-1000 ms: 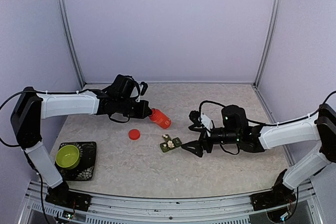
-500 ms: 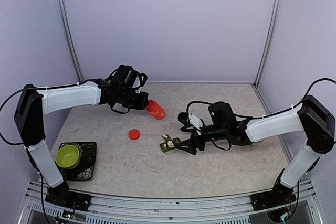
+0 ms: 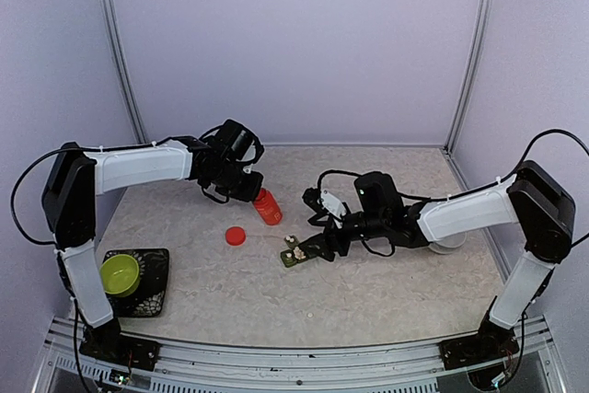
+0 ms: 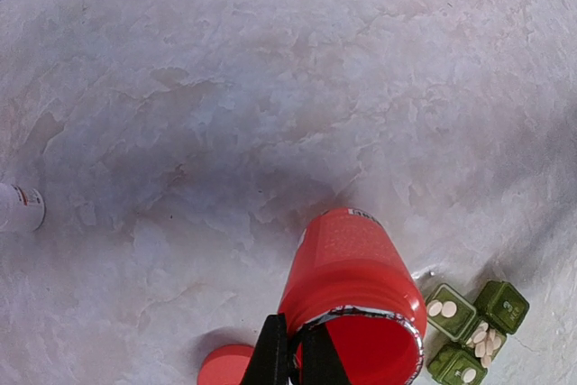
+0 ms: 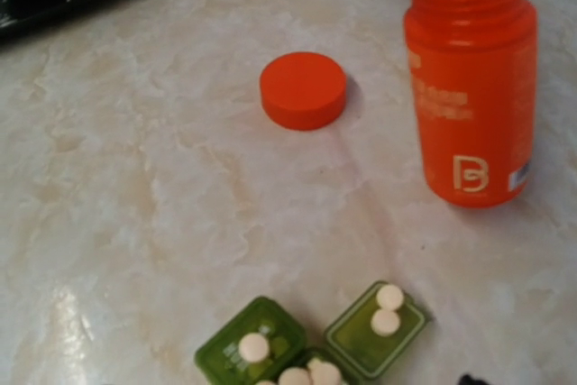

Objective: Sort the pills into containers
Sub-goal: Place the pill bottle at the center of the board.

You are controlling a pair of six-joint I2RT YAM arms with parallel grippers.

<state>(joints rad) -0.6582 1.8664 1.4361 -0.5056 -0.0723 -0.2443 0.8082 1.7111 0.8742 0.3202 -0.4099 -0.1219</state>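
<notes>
Since prior frame, R pincer [image 3: 313, 248] has advanced to the containers [image 3: 294, 253]; still spread. L pincer [image 4: 291, 340] pinches rim of red bottle [image 4: 347, 268], still tilted. Pills [image 5: 389, 309] lie in containers, approx. centre of counter [image 3: 386, 292]; red cap [image 5: 303, 89] nearby, toward left edge.

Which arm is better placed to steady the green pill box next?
Probably the right: the right pincer sits beside the pill box, while the left pincer is shut on the rim of the orange bottle, farther away.
</notes>
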